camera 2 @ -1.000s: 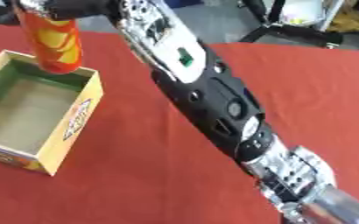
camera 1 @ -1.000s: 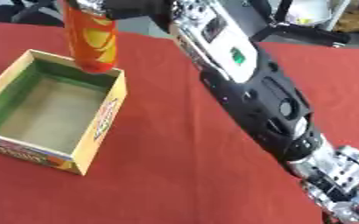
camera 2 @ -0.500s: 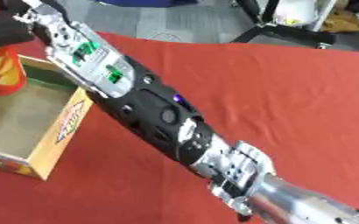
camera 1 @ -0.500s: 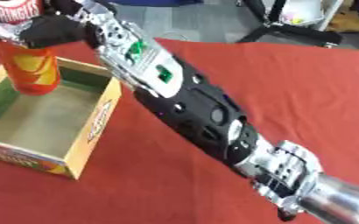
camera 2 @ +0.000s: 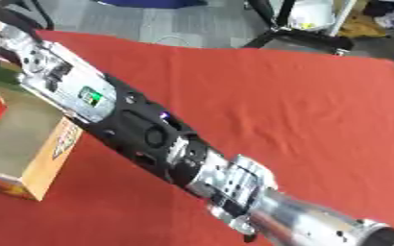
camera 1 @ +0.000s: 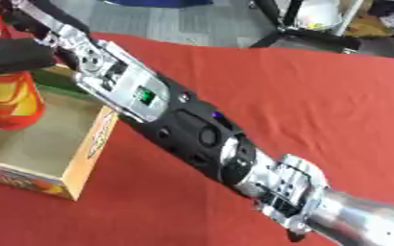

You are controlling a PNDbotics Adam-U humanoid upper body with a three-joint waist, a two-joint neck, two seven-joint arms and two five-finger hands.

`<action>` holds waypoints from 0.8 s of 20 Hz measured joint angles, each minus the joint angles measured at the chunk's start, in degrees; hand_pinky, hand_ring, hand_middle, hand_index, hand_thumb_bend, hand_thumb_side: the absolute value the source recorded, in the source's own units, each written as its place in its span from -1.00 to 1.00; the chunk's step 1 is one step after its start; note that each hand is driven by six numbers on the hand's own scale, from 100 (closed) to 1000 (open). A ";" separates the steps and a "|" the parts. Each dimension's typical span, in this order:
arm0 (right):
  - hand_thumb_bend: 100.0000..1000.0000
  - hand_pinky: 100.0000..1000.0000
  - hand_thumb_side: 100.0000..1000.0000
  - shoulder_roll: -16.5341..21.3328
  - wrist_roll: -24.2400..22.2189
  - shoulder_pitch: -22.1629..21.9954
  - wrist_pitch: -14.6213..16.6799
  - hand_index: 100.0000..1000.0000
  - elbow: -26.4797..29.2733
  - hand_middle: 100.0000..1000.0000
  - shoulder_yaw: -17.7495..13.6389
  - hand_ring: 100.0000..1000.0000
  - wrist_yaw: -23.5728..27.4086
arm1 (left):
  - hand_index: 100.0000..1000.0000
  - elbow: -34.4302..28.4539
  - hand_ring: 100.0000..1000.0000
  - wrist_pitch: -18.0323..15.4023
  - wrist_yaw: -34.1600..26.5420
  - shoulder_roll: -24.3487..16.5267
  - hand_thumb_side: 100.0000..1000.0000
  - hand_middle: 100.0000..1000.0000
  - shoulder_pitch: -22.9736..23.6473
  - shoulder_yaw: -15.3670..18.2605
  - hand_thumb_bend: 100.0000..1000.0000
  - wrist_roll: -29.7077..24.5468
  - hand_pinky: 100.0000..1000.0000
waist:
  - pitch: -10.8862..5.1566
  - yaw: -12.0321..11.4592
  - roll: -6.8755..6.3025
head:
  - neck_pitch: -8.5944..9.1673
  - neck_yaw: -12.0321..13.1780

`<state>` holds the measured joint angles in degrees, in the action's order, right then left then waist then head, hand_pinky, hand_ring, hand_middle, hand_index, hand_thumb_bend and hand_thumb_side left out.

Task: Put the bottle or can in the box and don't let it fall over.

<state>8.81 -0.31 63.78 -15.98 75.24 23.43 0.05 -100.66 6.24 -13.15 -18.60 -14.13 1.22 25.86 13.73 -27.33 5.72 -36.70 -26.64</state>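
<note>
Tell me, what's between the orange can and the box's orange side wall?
Only bare brown box floor lies between the tall orange can and the cardboard box's orange side wall, seen in the left eye view.

One orange can (camera 1: 11, 101), one open cardboard box (camera 1: 76, 161), one red tablecloth (camera 1: 318, 105), one robot arm (camera 1: 175, 129)

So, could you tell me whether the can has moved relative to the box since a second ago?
Yes. The can, gripped by the right hand, has moved from the box's far wall to inside it, upright.
</note>
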 measured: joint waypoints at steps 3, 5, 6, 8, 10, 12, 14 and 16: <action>-0.71 1.00 -0.06 -0.01 -1.76 -0.27 0.20 0.99 -0.50 0.76 -0.67 1.00 -1.46 | 0.32 0.00 0.60 -0.03 0.01 0.01 0.61 0.31 0.04 0.01 0.76 -0.03 0.37 | 0.00 0.13 -0.01 | 0.00 0.13; -0.73 1.00 0.00 -0.01 -2.21 -0.28 0.34 1.00 -0.52 0.77 -1.12 1.00 -1.58 | 0.32 0.00 0.60 -0.03 0.01 0.03 0.61 0.31 0.07 0.02 0.76 -0.03 0.38 | 0.00 0.14 -0.01 | 0.00 0.13; -0.72 1.00 0.05 -0.01 -2.29 -0.28 0.43 1.00 -0.52 0.78 -1.25 1.00 -1.58 | 0.32 0.00 0.61 -0.04 0.01 0.03 0.61 0.31 0.08 0.03 0.76 -0.04 0.38 | 0.00 0.14 -0.01 | 0.00 0.13; -0.72 1.00 0.02 -0.01 -2.33 -0.28 0.55 1.00 -0.52 0.72 -1.54 1.00 -1.58 | 0.32 0.00 0.61 -0.05 0.03 0.04 0.61 0.31 0.15 0.04 0.76 -0.05 0.38 | 0.00 0.18 -0.01 | 0.00 0.18; -0.74 1.00 -0.01 0.01 -2.26 -0.34 0.62 1.00 -0.52 0.71 -1.78 1.00 -1.57 | 0.32 0.00 0.61 -0.05 0.04 0.04 0.61 0.31 0.36 0.05 0.76 -0.05 0.38 | 0.00 0.33 -0.01 | 0.00 0.35; -0.76 1.00 -0.04 0.04 -2.22 -0.74 0.66 1.00 -0.52 0.70 -2.06 0.99 -1.47 | 0.32 0.00 0.61 -0.05 0.05 0.04 0.61 0.31 0.57 0.08 0.76 -0.05 0.38 | 0.00 0.56 -0.01 | 0.00 0.61; -0.78 1.00 -0.12 0.12 -2.12 -0.89 0.64 0.99 -0.42 0.68 -2.28 0.96 -1.01 | 0.32 0.01 0.61 -0.04 0.05 0.04 0.61 0.31 0.66 0.09 0.76 -0.07 0.38 | 0.00 0.80 -0.04 | 0.00 0.88; -0.81 1.00 -0.21 0.50 -1.89 -1.32 0.51 0.97 0.22 0.64 -2.58 0.89 -0.01 | 0.32 0.01 0.61 0.00 0.05 0.04 0.62 0.31 0.93 0.13 0.76 -0.10 0.38 | -0.02 1.21 -0.19 | -0.02 1.32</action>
<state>9.31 -2.21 62.46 -15.47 75.47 20.85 0.04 -100.65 6.24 -13.09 -18.57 -13.19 1.36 25.77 13.71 -26.12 5.52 -36.71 -25.32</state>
